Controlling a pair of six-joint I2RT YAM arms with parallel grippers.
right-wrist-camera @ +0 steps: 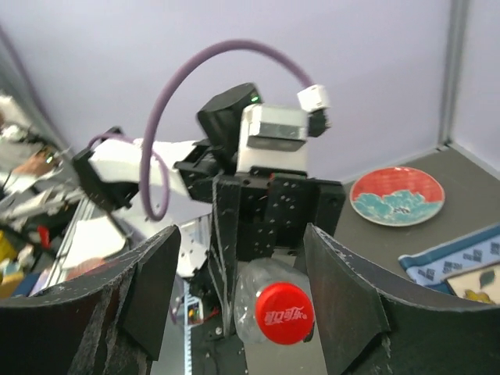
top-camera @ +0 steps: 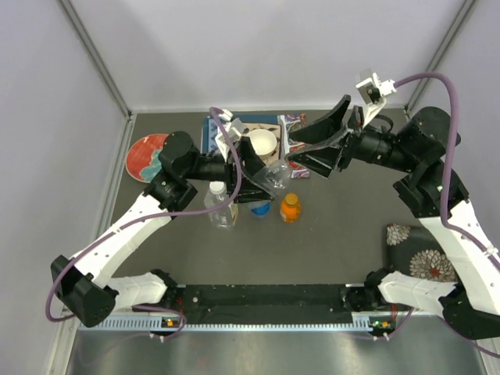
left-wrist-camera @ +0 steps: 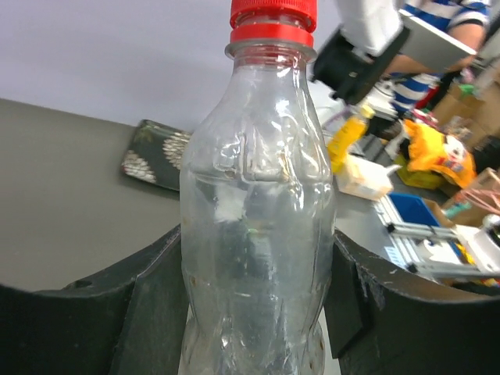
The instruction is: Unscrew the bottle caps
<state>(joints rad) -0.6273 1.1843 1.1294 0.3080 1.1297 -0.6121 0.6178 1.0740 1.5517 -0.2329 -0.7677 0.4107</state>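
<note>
My left gripper (top-camera: pixel 248 178) is shut on the slim clear bottle (top-camera: pixel 271 176) and holds it off the table, tilted, neck toward the right arm. In the left wrist view the fingers clamp the bottle's body (left-wrist-camera: pixel 258 219), and its red cap (left-wrist-camera: pixel 273 19) is on. My right gripper (top-camera: pixel 294 148) is open, with its fingers above the red cap (right-wrist-camera: pixel 285 314) and clear of it. The wide clear bottle (top-camera: pixel 222 209) with a white cap (top-camera: pixel 217 187), the blue-tinted bottle (top-camera: pixel 261 208) and the squat orange bottle (top-camera: pixel 291 208) stand on the table below.
A white bowl (top-camera: pixel 263 143) sits on a blue patterned mat (top-camera: pixel 223 133) at the back. A red and teal plate (top-camera: pixel 147 154) lies back left. A dark floral pouch (top-camera: pixel 418 250) lies at the right. Walls enclose the table on three sides.
</note>
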